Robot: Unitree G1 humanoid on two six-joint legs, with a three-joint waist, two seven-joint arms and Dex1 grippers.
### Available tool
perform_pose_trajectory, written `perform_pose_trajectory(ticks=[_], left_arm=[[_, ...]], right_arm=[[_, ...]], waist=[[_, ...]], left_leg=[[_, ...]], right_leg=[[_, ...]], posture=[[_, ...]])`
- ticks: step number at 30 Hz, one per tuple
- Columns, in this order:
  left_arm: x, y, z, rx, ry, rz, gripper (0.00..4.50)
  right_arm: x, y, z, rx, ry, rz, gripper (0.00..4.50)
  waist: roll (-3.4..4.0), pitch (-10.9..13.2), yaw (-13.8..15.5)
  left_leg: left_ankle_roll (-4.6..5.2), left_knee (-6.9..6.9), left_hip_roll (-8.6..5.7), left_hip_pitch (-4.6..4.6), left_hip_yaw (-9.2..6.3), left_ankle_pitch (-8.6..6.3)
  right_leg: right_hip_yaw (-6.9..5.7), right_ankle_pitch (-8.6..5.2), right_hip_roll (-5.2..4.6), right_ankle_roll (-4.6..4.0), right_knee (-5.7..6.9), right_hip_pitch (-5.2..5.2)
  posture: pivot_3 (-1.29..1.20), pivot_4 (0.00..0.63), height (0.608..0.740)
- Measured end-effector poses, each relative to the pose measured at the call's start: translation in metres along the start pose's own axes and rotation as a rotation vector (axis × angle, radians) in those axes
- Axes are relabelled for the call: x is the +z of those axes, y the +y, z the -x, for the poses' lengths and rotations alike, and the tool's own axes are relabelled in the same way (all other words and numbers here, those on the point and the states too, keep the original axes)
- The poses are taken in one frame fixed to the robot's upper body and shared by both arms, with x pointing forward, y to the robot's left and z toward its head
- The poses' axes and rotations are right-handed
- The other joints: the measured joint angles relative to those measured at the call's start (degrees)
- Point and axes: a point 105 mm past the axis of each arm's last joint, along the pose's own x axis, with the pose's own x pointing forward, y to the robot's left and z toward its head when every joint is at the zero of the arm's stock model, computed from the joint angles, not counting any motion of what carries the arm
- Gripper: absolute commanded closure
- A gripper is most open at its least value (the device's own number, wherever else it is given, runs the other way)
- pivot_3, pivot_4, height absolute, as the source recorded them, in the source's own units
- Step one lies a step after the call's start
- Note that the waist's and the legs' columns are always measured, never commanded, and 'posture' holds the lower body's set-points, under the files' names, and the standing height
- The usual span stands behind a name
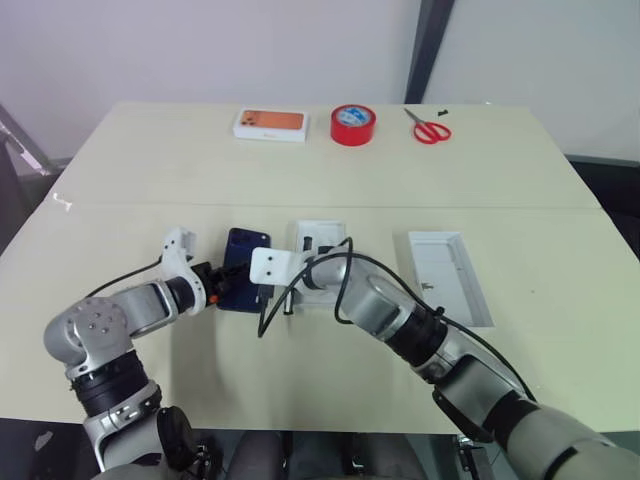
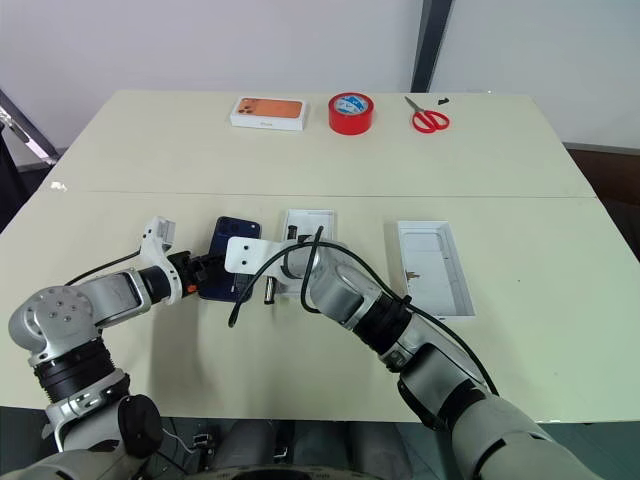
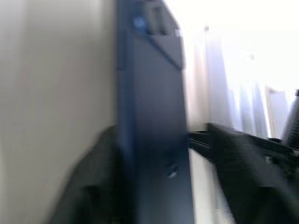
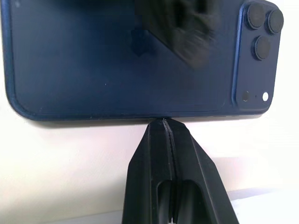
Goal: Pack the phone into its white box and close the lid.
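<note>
The dark navy phone (image 1: 246,262) sits left of the table's middle, its glossy back and camera cluster facing the right wrist view (image 4: 121,56). My right gripper (image 4: 164,122) is shut, its tip against the phone's long edge. My left gripper (image 1: 220,285) reaches in from the left and is open. Its fingers (image 3: 243,182) straddle the phone (image 3: 154,116), which stands edge-on there with a pale gap on one side. The white box (image 1: 322,240) lies just right of the phone, partly covered by my right wrist. Further right the lid (image 1: 450,275) lies open side up.
Along the far edge stand a white box with an orange top (image 1: 270,123), a red tape roll (image 1: 353,124) and red scissors (image 1: 430,128). A black cable (image 1: 300,295) loops from my right wrist over the table near the phone.
</note>
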Motion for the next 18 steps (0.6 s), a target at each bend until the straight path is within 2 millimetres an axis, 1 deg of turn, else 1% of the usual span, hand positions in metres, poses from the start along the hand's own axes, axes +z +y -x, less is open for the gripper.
perform_pose_trajectory(ticks=[3, 10, 13, 15, 16, 17, 18], left_arm=[[0.000, 0.000, 0.000, -0.008, -0.010, 0.014, 1.87], [0.000, 0.003, 0.003, -0.023, -0.055, 0.091, 1.87], [-0.001, 0.007, 0.004, -0.015, -0.066, 0.114, 2.72], [-0.002, 0.009, 0.005, -0.014, -0.068, 0.132, 3.72], [0.000, 0.004, 0.006, -0.052, -0.081, 0.136, 4.23], [0.002, -0.001, 0.006, -0.080, -0.092, 0.134, 4.46], [0.003, -0.001, 0.006, -0.076, -0.095, 0.135, 4.46]], right_arm=[[0.000, 0.000, 0.000, 0.000, -0.001, 0.000, 4.50], [0.001, 0.001, 0.000, 0.004, -0.003, 0.001, 4.50], [0.002, 0.001, 0.001, 0.009, -0.006, 0.002, 4.50], [0.002, 0.000, 0.003, 0.011, -0.006, -0.002, 4.50], [0.001, 0.000, 0.005, 0.012, -0.002, -0.009, 4.50], [0.003, -0.002, 0.008, 0.009, -0.011, -0.010, 4.50], [0.009, -0.003, 0.011, 0.006, -0.033, -0.007, 4.50]], waist=[[0.00, 0.0, 0.0], [0.00, 0.0, 0.0], [-0.01, 0.0, -0.1], [-0.02, 0.0, -0.1], [-0.03, 0.0, 0.0], [-0.03, 0.0, 0.0], [-0.03, 0.0, 0.0]], left_leg=[[-0.30, -0.01, 0.00, 0.00, 0.00, 0.17], [-0.28, -0.02, 0.01, 0.00, -0.01, 0.16], [-0.28, -0.02, 0.01, -0.01, -0.01, 0.16], [-0.28, -0.02, 0.01, -0.05, -0.01, 0.16], [-0.29, -0.02, 0.01, -0.05, -0.02, 0.16], [-0.29, -0.01, 0.01, -0.05, -0.02, 0.16], [-0.27, -0.01, 0.01, -0.05, -0.02, 0.15]], right_leg=[[0.00, 0.00, 0.00, 0.00, 0.00, 0.00], [0.00, 0.00, 0.00, 0.00, 0.00, -0.01], [0.01, 0.00, 0.01, 0.00, 0.00, -0.02], [0.00, 0.00, 0.01, 0.00, 0.02, -0.07], [-0.01, 0.00, 0.00, 0.00, 0.02, -0.05], [-0.01, 0.00, -0.01, 0.00, 0.01, -0.04], [0.00, 0.00, -0.01, 0.00, 0.01, -0.04]], posture=[[0.00, 0.150, 0.740], [0.00, 0.150, 0.740], [0.00, 0.150, 0.740], [0.00, 0.150, 0.740], [0.00, 0.150, 0.740], [0.00, 0.150, 0.740], [0.00, 0.150, 0.740]])
